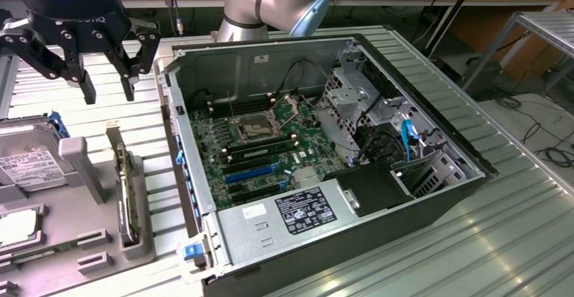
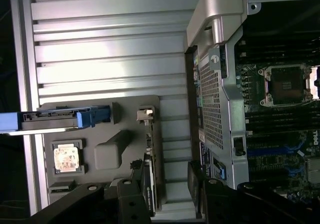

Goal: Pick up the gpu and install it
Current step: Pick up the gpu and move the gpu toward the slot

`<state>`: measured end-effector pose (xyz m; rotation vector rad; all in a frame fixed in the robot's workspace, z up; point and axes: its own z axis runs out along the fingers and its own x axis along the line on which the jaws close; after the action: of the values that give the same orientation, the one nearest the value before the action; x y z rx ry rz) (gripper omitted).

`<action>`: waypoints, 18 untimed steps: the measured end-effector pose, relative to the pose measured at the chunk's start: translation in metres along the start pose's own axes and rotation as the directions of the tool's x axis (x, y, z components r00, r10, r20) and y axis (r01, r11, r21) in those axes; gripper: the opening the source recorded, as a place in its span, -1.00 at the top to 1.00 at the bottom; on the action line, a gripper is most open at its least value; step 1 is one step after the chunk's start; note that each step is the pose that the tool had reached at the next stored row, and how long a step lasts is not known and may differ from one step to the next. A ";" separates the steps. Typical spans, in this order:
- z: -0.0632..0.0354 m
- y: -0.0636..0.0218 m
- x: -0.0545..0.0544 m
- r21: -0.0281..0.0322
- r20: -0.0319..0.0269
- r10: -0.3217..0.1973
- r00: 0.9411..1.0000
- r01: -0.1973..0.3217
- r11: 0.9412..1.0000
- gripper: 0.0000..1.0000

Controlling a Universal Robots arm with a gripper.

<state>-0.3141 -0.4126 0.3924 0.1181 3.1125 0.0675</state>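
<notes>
Exterior view: the gpu (image 1: 126, 189) stands on edge in a gray tray (image 1: 94, 206), just off the computer case (image 1: 255, 58) wall on the exterior view's left, with a narrow bare strip between. The gripper (image 1: 109, 90) hangs off the case's far corner, spread wide, holding nothing.

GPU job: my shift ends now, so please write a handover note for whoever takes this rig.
Tool: open, empty, raised near the grey plastic parts holder.
Slim black GPU card with silver bracket: standing on edge in that holder, beside the open black computer case; tool not touching it.
Done: nothing yet. Left: pickup and install; blue motherboard slots look empty.
</notes>
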 end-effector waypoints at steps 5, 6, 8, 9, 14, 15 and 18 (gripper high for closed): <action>0.0000 -0.0012 0.000 0.000 0.000 0.000 1.000 0.000 1.000 0.04; 0.0000 -0.0022 0.000 0.000 0.000 0.000 1.000 0.000 1.000 0.04; -0.0002 -0.0059 0.000 0.000 0.000 0.000 1.000 0.000 1.000 0.04; -0.0003 -0.0075 -0.001 0.000 0.000 0.000 1.000 0.000 1.000 0.04; -0.0004 -0.0117 -0.001 0.000 0.000 0.000 1.000 0.000 1.000 0.04; -0.0004 -0.0117 -0.001 0.000 0.000 0.000 1.000 0.000 1.000 0.04; 0.0007 -0.0120 -0.001 0.000 0.000 0.000 1.000 0.000 1.000 0.04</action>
<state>-0.3141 -0.4246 0.3912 0.1179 3.1124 0.0679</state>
